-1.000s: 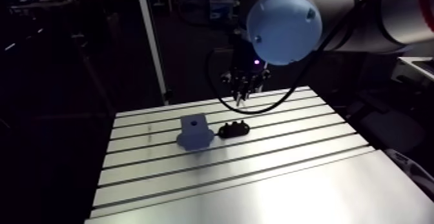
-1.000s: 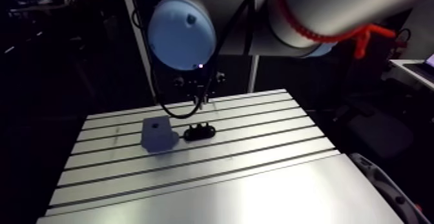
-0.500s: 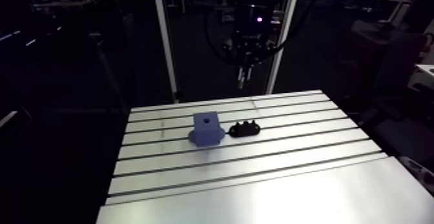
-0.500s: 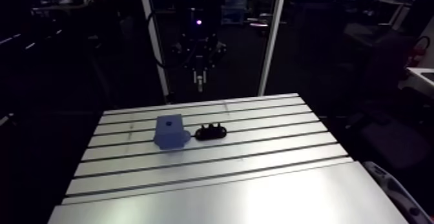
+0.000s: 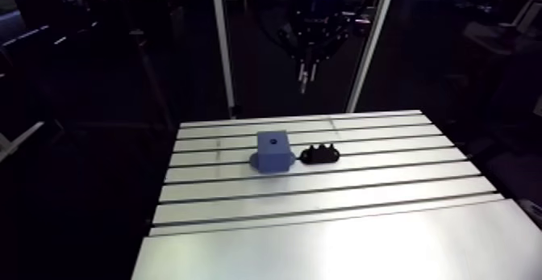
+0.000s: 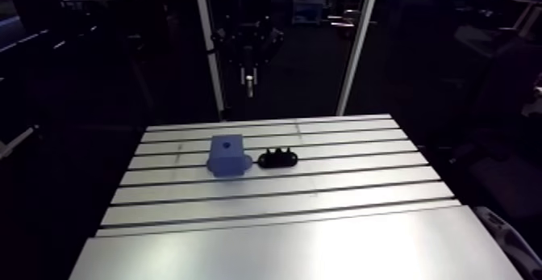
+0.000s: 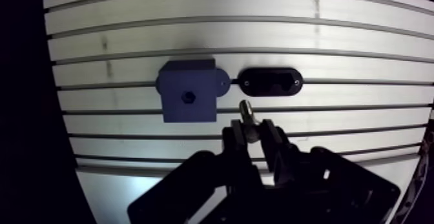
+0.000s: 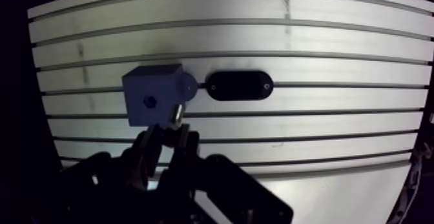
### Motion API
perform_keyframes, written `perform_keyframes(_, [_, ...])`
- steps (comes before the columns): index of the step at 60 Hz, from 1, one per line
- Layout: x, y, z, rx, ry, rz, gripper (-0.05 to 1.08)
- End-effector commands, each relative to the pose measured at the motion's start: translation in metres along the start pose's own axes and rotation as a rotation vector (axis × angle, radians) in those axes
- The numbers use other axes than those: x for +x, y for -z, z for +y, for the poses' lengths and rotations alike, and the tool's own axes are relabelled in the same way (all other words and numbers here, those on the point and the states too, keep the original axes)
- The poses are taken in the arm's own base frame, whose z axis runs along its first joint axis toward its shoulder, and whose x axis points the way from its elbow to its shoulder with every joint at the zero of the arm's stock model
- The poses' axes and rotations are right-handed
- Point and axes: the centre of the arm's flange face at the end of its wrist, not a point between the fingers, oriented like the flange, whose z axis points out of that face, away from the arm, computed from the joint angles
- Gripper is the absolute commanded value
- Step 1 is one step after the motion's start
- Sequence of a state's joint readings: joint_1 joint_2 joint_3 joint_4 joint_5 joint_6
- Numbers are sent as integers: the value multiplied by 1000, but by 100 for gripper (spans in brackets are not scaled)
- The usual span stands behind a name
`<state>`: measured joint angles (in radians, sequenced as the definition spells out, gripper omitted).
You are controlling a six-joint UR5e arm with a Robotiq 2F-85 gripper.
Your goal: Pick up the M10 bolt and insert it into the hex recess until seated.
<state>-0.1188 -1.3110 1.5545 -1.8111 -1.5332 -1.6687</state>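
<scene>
The gripper (image 7: 250, 131) is closest to the wrist camera. Its two dark fingers (image 7: 234, 139) are drawn in and pinch the M10 bolt (image 7: 247, 112) between their tips. The metallic end of the bolt sticks out just ahead of the fingertips, pointing down toward the slotted aluminium table (image 7: 355, 33). Under and beyond the bolt lies the blue block (image 7: 188, 113), with the small dark hex recess (image 7: 189, 97) in its top face. The bolt is off to one side of that recess, not over it, and lines up roughly with the gap between the block and a black oblong fixture (image 7: 270, 82) just beside it. In the arm view the gripper hangs well above the table near its far edge, the bolt clear of both parts.
</scene>
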Motion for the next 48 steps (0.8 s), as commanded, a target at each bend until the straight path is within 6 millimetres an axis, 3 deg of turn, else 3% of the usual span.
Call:
perform_keyframes(1, [3, 2, -20, 1, 31, -1, 107])
perform_keyframes(12, [3, -3, -36, -2, 85, -16, 107])
perform_keyframes(19, [3, -11, -48, 5, 317, -33, 107])
perform_keyframes(48, [13, -28, -52, -31, 636, -94, 107])
